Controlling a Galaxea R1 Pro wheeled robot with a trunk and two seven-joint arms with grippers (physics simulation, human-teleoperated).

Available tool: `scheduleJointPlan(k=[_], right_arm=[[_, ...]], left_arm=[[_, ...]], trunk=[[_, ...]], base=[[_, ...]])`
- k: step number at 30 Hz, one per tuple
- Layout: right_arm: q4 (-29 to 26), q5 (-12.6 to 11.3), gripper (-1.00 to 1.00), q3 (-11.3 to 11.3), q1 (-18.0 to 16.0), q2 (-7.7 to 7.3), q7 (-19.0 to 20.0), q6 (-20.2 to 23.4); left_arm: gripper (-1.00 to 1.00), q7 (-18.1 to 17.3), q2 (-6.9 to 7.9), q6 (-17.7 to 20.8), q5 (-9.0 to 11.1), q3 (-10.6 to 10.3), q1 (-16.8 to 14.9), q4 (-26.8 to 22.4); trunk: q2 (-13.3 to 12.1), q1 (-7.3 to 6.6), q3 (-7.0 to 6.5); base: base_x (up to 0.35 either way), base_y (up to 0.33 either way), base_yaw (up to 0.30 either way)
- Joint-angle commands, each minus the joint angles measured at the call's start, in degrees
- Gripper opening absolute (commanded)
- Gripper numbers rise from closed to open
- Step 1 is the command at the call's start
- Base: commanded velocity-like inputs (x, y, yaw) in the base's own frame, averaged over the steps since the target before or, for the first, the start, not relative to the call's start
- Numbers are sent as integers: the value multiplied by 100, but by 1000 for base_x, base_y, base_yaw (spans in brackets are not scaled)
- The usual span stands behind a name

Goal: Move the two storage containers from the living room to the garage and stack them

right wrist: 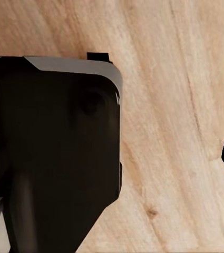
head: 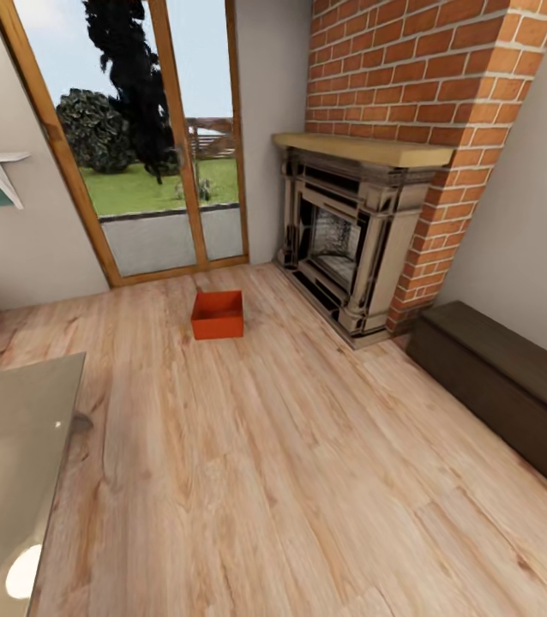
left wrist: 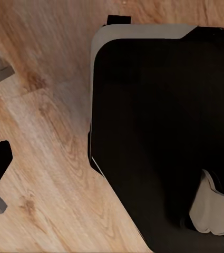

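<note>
Sitting open-topped, an orange-red storage container (head: 218,314) on light planks (head: 291,480)

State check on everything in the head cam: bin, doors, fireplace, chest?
storage container: upright on the wood floor, open-top, looks empty, nothing touching it
glass doors: shut
fireplace: unlit
dark chest: lid shut
glass-topped table: top bare where visible

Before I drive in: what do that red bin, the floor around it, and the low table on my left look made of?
Storage container: orange-red with thin walls and a matte look, probably plastic. Floor: light wood planks with visible grain, knots and a slight sheen. Low table: a glass-like top, since it reflects bright light spots.
</note>
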State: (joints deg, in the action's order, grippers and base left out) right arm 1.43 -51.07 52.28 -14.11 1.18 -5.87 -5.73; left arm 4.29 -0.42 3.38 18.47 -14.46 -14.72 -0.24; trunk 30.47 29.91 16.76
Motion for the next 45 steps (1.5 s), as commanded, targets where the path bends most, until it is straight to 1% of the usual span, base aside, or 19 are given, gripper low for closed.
scheduleJointPlan(k=[1, 19, 24, 45], right_arm=[[15, -44, 100, 46, -4, 5, -2, -22], [15, -39, 100, 46, -4, -3, 5, -16], [15, -35, 100, 46, -4, -14, 56, -15], [15, -35, 100, 46, -4, -21, 59, -16]], left_arm=[[100, 20, -2, 23, 51, -48, -2, -3], [100, 20, -2, 23, 51, -51, -4, -3], [100, 20, 0, 23, 51, -51, -4, -3], [100, 20, -1, 23, 51, -49, -4, -3]], trunk=[[7, 5, 8], [7, 5, 8], [7, 5, 8], [7, 5, 8]], base=[[322, 0, 265], [322, 0, 262], [322, 0, 51], [322, 0, 1]])
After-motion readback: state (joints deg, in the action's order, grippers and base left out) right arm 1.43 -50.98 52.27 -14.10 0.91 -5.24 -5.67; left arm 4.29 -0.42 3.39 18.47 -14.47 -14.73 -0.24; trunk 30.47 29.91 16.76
